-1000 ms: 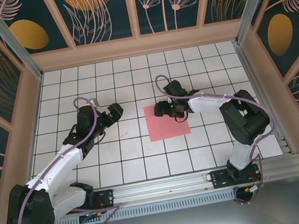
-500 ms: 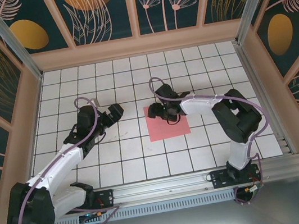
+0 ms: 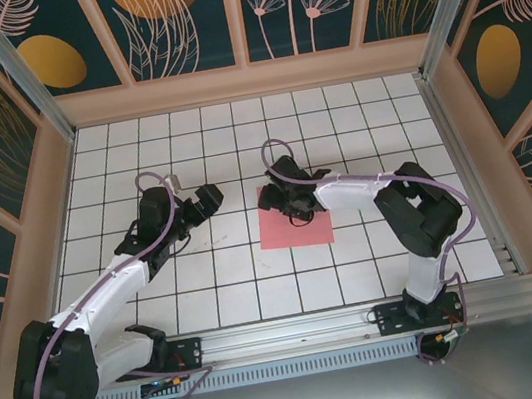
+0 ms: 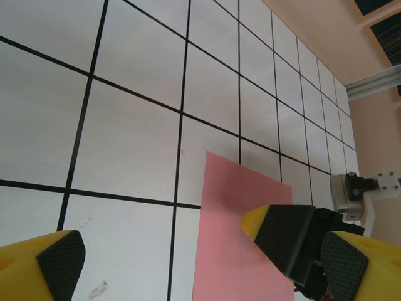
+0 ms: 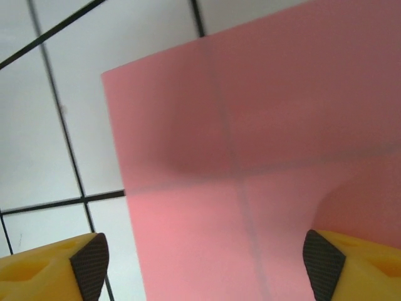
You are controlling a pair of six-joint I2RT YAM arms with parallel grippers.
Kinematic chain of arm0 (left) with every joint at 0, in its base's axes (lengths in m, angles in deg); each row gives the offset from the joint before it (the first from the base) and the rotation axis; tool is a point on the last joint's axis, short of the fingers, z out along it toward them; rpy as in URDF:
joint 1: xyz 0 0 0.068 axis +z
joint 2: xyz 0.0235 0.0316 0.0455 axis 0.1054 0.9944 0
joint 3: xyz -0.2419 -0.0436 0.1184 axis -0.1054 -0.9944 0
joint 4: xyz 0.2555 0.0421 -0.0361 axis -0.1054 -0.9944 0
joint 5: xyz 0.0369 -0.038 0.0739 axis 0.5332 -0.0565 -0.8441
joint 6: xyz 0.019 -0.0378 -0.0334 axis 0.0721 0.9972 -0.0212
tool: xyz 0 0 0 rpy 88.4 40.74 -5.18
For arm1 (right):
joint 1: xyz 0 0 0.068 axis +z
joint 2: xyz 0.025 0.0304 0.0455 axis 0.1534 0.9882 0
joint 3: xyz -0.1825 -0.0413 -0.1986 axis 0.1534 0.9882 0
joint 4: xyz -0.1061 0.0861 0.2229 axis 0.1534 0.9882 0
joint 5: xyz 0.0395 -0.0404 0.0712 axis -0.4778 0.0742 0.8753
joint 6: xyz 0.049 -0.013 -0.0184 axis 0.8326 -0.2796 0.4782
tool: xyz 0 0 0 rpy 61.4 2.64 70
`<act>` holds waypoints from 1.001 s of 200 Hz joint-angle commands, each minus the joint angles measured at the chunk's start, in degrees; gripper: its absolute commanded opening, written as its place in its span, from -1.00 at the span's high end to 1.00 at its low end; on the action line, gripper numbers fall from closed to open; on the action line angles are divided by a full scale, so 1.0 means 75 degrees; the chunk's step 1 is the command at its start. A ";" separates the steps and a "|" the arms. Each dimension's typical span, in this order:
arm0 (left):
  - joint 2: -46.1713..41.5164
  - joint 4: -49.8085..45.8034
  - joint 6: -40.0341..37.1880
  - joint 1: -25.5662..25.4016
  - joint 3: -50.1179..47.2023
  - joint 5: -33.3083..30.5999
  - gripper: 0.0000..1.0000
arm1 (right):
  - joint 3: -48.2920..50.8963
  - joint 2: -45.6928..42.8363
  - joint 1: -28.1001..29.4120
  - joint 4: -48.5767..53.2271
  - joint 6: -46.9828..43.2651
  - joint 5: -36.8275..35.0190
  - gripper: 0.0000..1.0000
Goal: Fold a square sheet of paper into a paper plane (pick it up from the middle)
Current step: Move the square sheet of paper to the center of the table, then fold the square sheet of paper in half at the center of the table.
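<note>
Right gripper (image 3: pixel 292 203), jaws wide open and empty, sits over the far-left part of the square sheet of paper (image 3: pixel 301 230); left gripper (image 3: pixel 208 201), likewise open and empty, lies to its left

Pink square sheet of paper (image 3: pixel 296 231) on tabletop (image 3: pixel 135 139)

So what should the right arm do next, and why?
Probably lower and close the right fingers to pinch the square sheet of paper. They stand wide open just above it, one pad past its edge, one over it, and it is not yet folded. The left fingers hover open nearby.
</note>
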 commanded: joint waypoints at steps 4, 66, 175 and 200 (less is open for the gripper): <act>0.0062 0.0438 0.0114 0.0044 -0.0168 0.0256 -0.98 | -0.0561 -0.0711 0.0086 0.1205 -0.0807 -0.0977 -0.77; 0.0109 0.0394 0.0006 0.0045 -0.0154 0.0286 -0.98 | -0.1033 0.0238 0.0020 0.2780 -0.0983 -0.1791 -0.82; -0.0042 0.0134 -0.0037 0.0044 -0.0071 0.0315 -0.98 | -0.0200 0.0884 0.0061 0.1465 -0.4017 -0.0666 -0.76; -0.0031 0.0084 -0.0092 0.0044 -0.0001 0.0314 -0.98 | -0.0521 0.0762 0.0004 0.1853 -0.3967 -0.0982 -0.77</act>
